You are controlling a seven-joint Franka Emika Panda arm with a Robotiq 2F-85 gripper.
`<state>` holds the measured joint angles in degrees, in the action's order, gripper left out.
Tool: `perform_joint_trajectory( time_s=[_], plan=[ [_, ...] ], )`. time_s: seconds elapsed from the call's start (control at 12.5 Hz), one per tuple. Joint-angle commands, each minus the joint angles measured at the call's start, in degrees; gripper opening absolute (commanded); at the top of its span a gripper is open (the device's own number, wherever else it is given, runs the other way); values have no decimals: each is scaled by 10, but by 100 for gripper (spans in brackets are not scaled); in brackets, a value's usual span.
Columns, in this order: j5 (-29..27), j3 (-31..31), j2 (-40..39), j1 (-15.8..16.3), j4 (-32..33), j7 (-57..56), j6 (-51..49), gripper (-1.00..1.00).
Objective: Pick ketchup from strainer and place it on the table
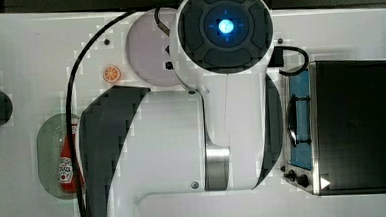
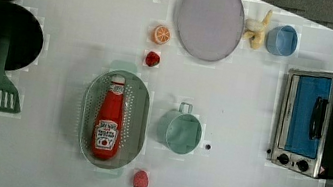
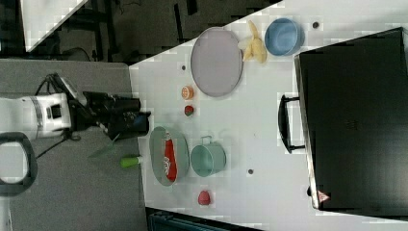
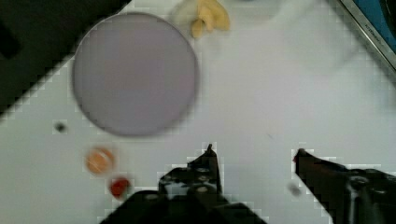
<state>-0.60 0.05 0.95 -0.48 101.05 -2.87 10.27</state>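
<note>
Inside strainer [image 2: 138, 119], ketchup [image 2: 109, 124] lies cap toward 12 o'clock in left view; light, squeezable, slick; grip mid-body. Jaws [image 4: 254, 154] wide open, empty.

Bright, even overhead light washes the white desk [image 2: 91, 11] almost glaring. Shadows are soft and faint. The wrist view is blurred, the lilac plate [image 4: 135, 73] smeared; blocky compression fringes edges.

Glossy plastic ketchup [image 2: 109, 117] — perforated plastic strainer [image 2: 138, 119]
</note>
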Motion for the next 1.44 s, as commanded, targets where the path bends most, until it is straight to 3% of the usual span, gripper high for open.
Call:
perform_joint_trajectory(
  time_s=[0.08,0.24,0.64,1.12,1.44],
  plan=[
    [-5,-27,210,8,105,43,-123,58],
    [-5,-12,200,14,105,43,-122,99],
    [-7,88,148,40,105,44,-68,100],
    [-7,245,57,45,107,49,6,100],
    [-3,336,-24,48,124,52,107,100]
  ],
)
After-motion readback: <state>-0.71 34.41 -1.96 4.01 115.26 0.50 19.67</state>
